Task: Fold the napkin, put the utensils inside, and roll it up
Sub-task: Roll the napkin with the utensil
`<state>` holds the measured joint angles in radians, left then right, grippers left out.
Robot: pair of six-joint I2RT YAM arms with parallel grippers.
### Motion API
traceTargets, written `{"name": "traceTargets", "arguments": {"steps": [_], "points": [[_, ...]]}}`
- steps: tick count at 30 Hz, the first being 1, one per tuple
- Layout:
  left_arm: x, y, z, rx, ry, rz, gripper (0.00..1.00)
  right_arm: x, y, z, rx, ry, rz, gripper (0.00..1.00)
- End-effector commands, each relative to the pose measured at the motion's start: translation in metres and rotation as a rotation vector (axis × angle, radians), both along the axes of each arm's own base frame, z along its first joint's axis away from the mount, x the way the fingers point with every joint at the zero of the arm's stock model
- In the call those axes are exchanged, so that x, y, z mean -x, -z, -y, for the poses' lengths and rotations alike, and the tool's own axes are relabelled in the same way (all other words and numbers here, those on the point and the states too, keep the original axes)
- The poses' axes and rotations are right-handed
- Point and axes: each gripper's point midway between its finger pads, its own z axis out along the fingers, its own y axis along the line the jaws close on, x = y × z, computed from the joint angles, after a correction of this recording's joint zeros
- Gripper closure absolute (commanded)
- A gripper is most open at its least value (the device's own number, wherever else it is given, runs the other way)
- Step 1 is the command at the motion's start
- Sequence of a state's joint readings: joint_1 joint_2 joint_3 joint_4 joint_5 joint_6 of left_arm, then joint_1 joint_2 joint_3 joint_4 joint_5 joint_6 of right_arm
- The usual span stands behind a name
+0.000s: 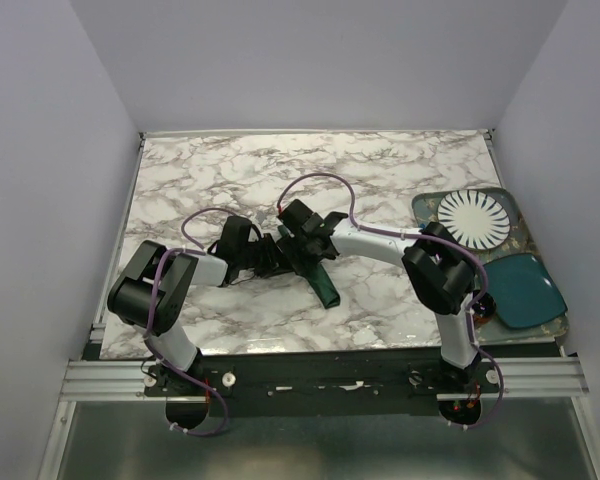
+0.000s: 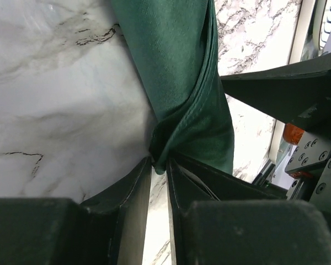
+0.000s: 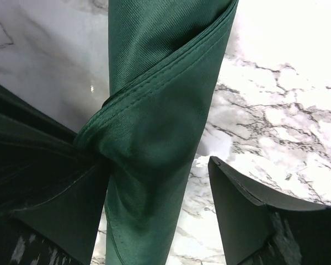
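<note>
The napkin (image 1: 327,288) is a dark green cloth rolled into a narrow bundle at the middle of the marble table, mostly covered by both grippers. My left gripper (image 1: 268,256) meets it from the left. In the left wrist view its fingertips (image 2: 159,164) stand a narrow gap apart, marble showing between them, with a bunched fold of the napkin (image 2: 176,66) at the tips. My right gripper (image 1: 306,248) straddles the roll with its jaws wide. In the right wrist view the napkin (image 3: 154,132) rests against the left finger, and the right finger (image 3: 243,210) stands apart from it. The utensils are hidden.
At the right edge of the table a patterned tray (image 1: 426,206) holds a white ribbed plate (image 1: 473,218). A teal oval dish (image 1: 525,290) lies just in front of it. The right arm's dark body (image 2: 287,94) fills the right side of the left wrist view.
</note>
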<state>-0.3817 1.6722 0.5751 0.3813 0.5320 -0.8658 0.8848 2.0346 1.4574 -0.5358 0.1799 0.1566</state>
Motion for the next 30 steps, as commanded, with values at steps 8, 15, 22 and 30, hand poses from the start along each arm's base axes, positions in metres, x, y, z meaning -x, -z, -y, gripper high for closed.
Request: {"name": "traceTargets", "arguments": {"steps": [8, 15, 22, 30], "points": [[-0.007, 0.0, -0.039, -0.222, -0.143, 0.039, 0.62, 0.003, 0.026, 0.011, 0.063, 0.029, 0.002, 0.37], [-0.018, -0.04, -0.073, -0.304, -0.27, 0.155, 0.57, 0.014, 0.038, 0.006, -0.01, 0.024, -0.058, 0.41], [-0.018, -0.052, -0.065, -0.251, -0.243, 0.18, 0.57, 0.001, 0.045, 0.024, -0.118, 0.112, -0.148, 0.51], [-0.017, -0.047, -0.045, -0.174, -0.187, 0.15, 0.58, -0.029, 0.047, 0.059, -0.177, 0.234, -0.18, 0.51]]}}
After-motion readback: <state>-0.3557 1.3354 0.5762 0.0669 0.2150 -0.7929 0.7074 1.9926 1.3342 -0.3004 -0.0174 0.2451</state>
